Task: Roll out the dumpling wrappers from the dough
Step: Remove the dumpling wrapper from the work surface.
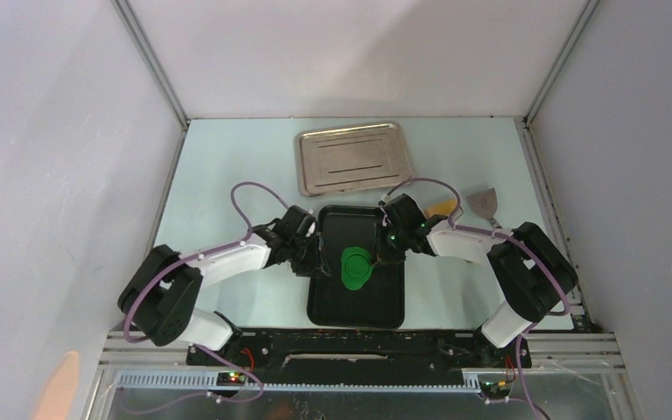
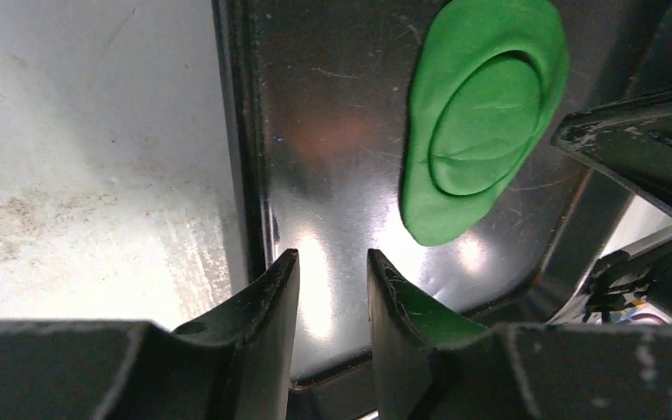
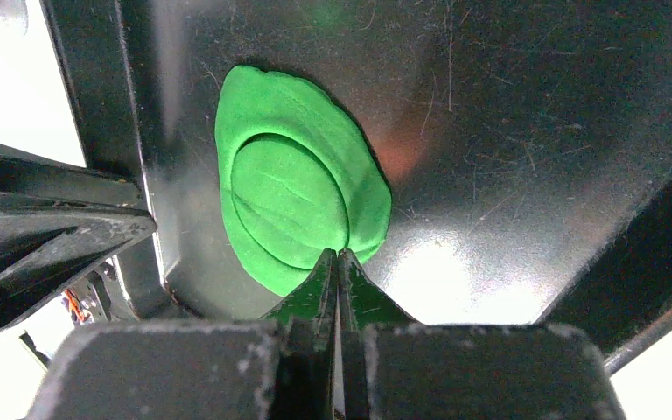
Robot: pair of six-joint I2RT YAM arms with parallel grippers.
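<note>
- Left gripper (image 2: pixel 332 258): we find it low over the left rim of the black tray (image 1: pixel 356 319). The jaws stand apart with nothing between them. It is near the dough but clear of it.
- Right gripper (image 3: pixel 337 255): the jaws are pressed together. The tips meet at the bottom edge of the dough (image 1: pixel 355 267) in the right wrist view. We cannot tell whether a sliver of the margin is pinched between them.
- Dough: it lies flat on the tray floor, at the middle of the top view and between the two grippers. It is a thin oval sheet.
- Long axis: in the top view it runs bottom to top, roughly along the tray's long side. In the right wrist view it runs upper left to lower right.
- Wrapper (image 3: pixel 289 203): a round outline is pressed into the sheet, and the disc inside it sits with a green margin all round. The margin is broadest toward the upper left of the right wrist view.
- Step in hand: we judge that flattening is finished and the disc marked out. What is in hand is freeing it from the surplus margin.
- Next move: in our judgement it calls for a firm hold on the margin alone. The margin should then be peeled up slowly so that the disc is neither dragged nor stretched.
- Farther off, in the upper part of the top view, a steel tray (image 1: pixel 354 159) and a scraper (image 1: pixel 484 203) lie on the table.
</note>
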